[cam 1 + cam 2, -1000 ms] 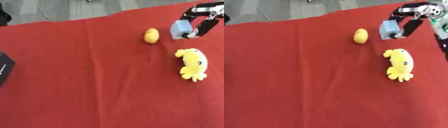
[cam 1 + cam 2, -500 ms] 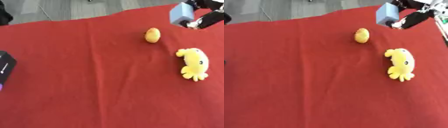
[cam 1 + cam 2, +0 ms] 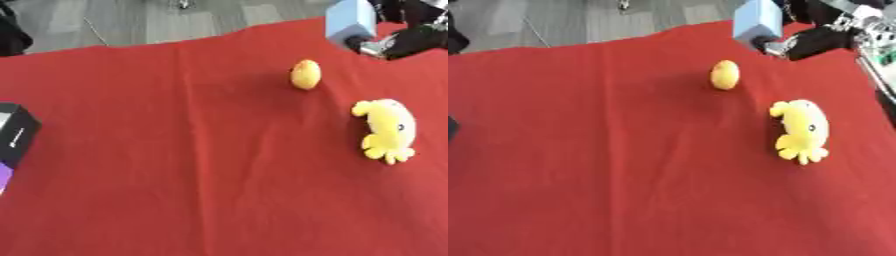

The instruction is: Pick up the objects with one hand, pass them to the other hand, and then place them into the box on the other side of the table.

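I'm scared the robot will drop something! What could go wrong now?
The right hand holds the light blue block up high near the table's far edge. If it slips, it might fall off the table or bump the yellow egg-shaped thing just below. The box sits way over on the left side, so the pass is a long trip, and the left hand isn't in view yet to take it.
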